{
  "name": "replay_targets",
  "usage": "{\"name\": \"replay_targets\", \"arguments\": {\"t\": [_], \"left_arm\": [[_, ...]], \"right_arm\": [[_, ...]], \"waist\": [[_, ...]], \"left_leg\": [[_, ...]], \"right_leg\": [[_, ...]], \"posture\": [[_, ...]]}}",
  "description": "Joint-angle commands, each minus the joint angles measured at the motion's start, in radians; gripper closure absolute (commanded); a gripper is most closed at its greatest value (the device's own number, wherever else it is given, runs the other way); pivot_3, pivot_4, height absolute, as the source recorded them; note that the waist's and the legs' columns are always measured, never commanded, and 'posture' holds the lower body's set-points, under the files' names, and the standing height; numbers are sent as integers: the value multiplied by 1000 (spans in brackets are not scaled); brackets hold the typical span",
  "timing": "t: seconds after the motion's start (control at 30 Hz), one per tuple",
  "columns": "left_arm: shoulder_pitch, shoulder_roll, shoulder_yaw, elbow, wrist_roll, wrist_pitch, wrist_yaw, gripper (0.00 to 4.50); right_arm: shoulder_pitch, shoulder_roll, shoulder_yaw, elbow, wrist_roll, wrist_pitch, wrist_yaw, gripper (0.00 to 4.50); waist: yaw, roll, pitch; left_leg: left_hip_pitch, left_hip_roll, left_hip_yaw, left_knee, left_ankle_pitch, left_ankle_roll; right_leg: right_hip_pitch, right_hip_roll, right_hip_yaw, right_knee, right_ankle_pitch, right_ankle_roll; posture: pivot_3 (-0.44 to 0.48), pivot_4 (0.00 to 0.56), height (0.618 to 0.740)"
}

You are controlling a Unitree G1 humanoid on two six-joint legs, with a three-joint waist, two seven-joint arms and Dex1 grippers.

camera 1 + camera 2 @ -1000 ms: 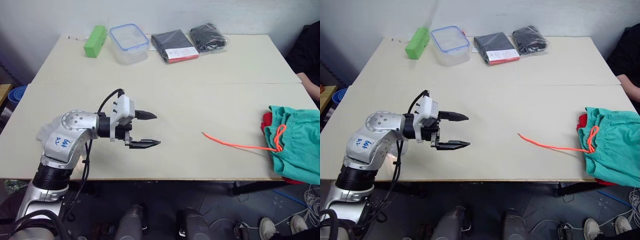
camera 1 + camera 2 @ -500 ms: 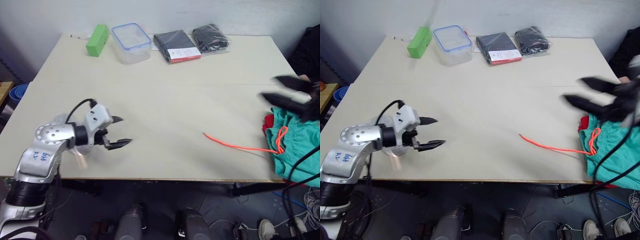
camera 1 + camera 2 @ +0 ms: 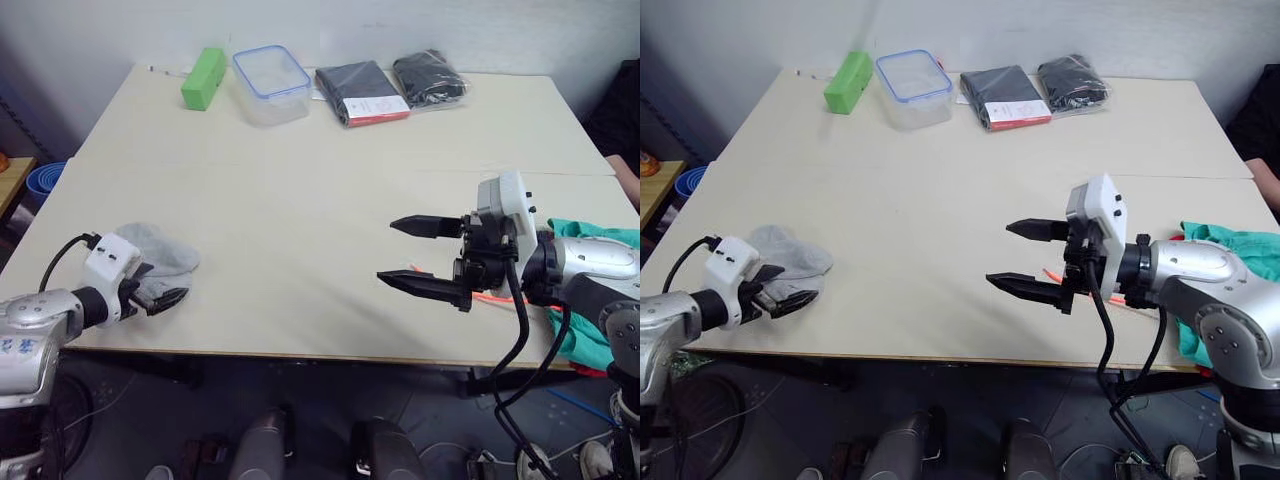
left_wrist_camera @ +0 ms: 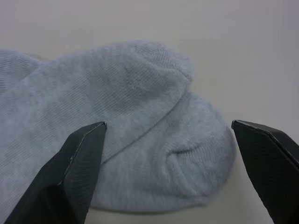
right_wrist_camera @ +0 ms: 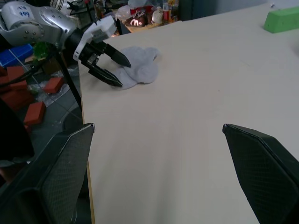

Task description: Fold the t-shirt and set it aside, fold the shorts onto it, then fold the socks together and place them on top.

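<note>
table (image 3: 300, 200) bearing socks (image 3: 160, 255), shorts (image 3: 600, 330)

Both arms silver-grey metal, rounded joint housings. White boxy wrist module behind each gripper. Left gripper (image 3: 163, 293) and right gripper (image 3: 422, 256): two black tapered fingers each. Black cables loop from wrists. Blue handwritten marks on left forearm.
</note>
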Motion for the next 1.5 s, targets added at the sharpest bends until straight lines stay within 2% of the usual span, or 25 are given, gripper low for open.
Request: {"name": "replay_targets", "arguments": {"t": [0.03, 0.1, 0.37, 0.5, 0.53, 0.67, 0.83, 1.0, 1.13, 1.3, 1.5], "left_arm": [[-36, 31, -45, 112, 35, -8, -20, 186], [-51, 45, -54, 160, 35, 0, -32, 616], [-47, 87, -52, 106, -33, 135, -91, 3163], [-98, -20, -51, -113, -164, 337, -43, 4401], [-105, -35, -67, -154, -173, 365, -34, 4477], [-190, -126, -183, -259, -166, 454, 51, 4477], [-333, -269, -299, -281, -169, 520, 126, 4477], [-410, -353, -420, -200, -116, 491, 178, 4477], [-471, -453, -447, -116, -95, 478, 229, 4477], [-481, -507, -423, -125, -127, 495, 224, 3050], [-484, -416, -347, -256, -232, 609, 151, 1169]], "right_arm": [[-8, 8, 15, -18, -16, -27, 7, 7], [-8, 14, 19, -23, -18, -26, 0, 0], [17, 18, 17, -32, -42, -42, -18, 0], [47, 0, 38, -31, -121, -93, 4, 0], [51, 0, 41, -28, -133, -99, 6, 0], [67, -3, 52, -32, -172, -119, 17, 0], [91, -10, 67, -42, -219, -143, 28, 0], [107, -9, 76, -47, -248, -158, 36, 0], [126, -11, 95, -35, -311, -190, 32, 0], [155, -6, 138, -32, -405, -251, 34, 0], [186, -6, 176, -24, -496, -326, 39, 0]], "waist": [[-1, 0, 0], [-1, 0, -1], [-13, 0, -1], [-2, 0, -1], [2, 0, -1], [12, -2, -1], [13, -3, -1], [7, -3, -1], [7, -3, -1], [8, -3, -1], [0, -3, -1]], "left_leg": [[0, 0, 0, 0, 0, 0], [1, 0, 1, -1, 0, 0], [2, 1, 2, -2, 0, -1], [2, 0, 2, -1, 0, -1], [1, -1, 2, 0, 0, 0], [0, -1, 1, 1, 0, 0], [0, -1, 1, 1, 1, -1], [1, -1, 1, 2, 1, -2], [1, -1, 1, 2, 2, -1], [0, -1, 0, 5, 1, -1], [0, 0, 0, 5, 2, -2]], "right_leg": [[0, 0, 0, 0, 0, 0], [0, 0, 0, 0, 0, 0], [0, 0, 1, 1, 0, 0], [0, -1, 1, 1, 0, 0], [0, -1, 1, 1, 0, 0], [1, 0, 1, 1, 1, 1], [1, 1, 1, 1, 1, 1], [1, 2, 1, 1, 1, 1], [2, 2, 0, 1, 1, 1], [3, 2, 0, 1, 1, 1], [3, 2, 0, 1, 1, 1]], "posture": [[0, 150, 740], [0, 150, 740], [0, 150, 740], [0, 150, 740], [0, 150, 740], [0, 150, 740], [0, 150, 740], [0, 150, 740], [0, 150, 740], [0, 150, 740], [0, 150, 740]]}}
